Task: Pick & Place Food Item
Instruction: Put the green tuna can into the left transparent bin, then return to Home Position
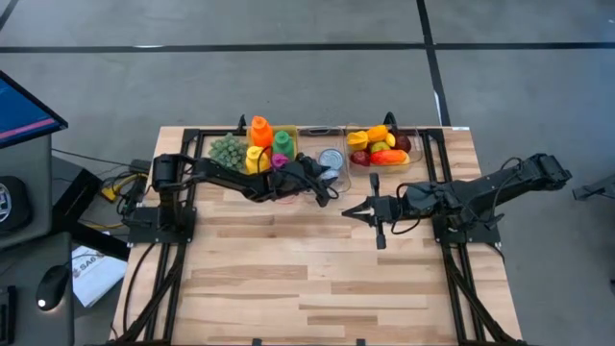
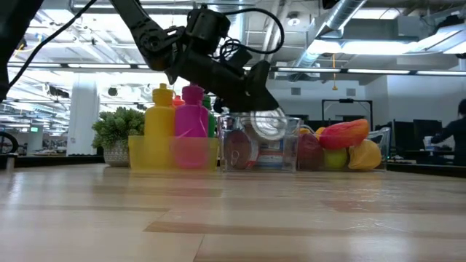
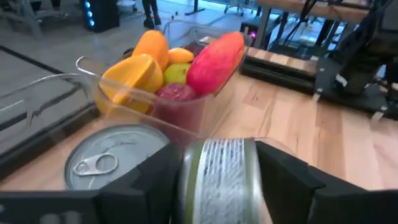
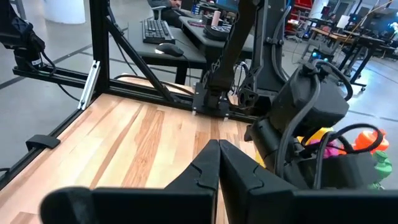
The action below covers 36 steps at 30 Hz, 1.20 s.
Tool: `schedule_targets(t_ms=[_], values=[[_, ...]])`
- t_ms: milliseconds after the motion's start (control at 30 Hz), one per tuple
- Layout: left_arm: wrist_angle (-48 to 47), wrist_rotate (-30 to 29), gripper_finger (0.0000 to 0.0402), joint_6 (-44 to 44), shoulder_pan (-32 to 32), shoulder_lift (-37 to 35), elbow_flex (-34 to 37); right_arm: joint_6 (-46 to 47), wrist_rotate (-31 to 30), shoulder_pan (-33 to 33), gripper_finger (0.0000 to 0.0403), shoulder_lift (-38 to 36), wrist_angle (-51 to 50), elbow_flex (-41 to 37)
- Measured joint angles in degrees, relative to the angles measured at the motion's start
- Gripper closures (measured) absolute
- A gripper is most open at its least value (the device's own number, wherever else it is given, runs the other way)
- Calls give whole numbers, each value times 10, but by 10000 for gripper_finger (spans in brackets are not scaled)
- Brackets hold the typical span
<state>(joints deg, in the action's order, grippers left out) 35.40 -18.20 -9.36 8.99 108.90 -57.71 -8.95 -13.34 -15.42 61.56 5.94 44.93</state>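
Observation:
My left gripper [image 3: 217, 186] reaches from the table's left over the middle clear container [image 2: 233, 149] at the far edge. It is partly open around a can [image 3: 217, 177] with a pale label and a green band. A second can [image 3: 109, 165] with a pull-tab lid stands in that container just beside it. In the low view the first can [image 2: 266, 124] shows at the container's rim height. My right gripper [image 1: 348, 211] hovers shut over mid-table, right of centre, holding nothing. My left gripper has the can [image 3: 214, 168] between its two fingers [image 3: 283, 180], one on each side. The fingers come from the table's left, slanting slightly down. The can lies on its side at the middle container's rim. Whether it rests on anything below is hidden.
A clear container of fruit [image 1: 382, 146] stands to the right of the middle one. Another with coloured bottles [image 1: 261, 144] stands to the left, with a green plant outside it. Bare wooden tabletop [image 1: 307, 279] fills the near half. Black frame rails [image 1: 452, 279] run along both sides.

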Motion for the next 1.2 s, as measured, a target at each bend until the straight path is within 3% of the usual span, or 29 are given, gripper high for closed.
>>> schedule_targets(t_ms=[167, 333, 567, 867, 1200], values=[[6, 0, 179, 0, 0, -2, 0, 0, 0, 0, 399, 0, 0, 0], [15, 18, 181, 5, 0, -10, 0, 0, 0, 0, 399, 0, 0, 0], [-32, 86, 248, 16, 0, -84, 4, -1, 0, 0, 399, -1, 1, 0], [-115, 97, 386, 52, -41, -195, 59, 15, -2, -3, 399, -2, -4, -3], [-133, 98, 400, 113, -119, -405, 223, 28, -4, -3, 400, -2, -28, -12]])
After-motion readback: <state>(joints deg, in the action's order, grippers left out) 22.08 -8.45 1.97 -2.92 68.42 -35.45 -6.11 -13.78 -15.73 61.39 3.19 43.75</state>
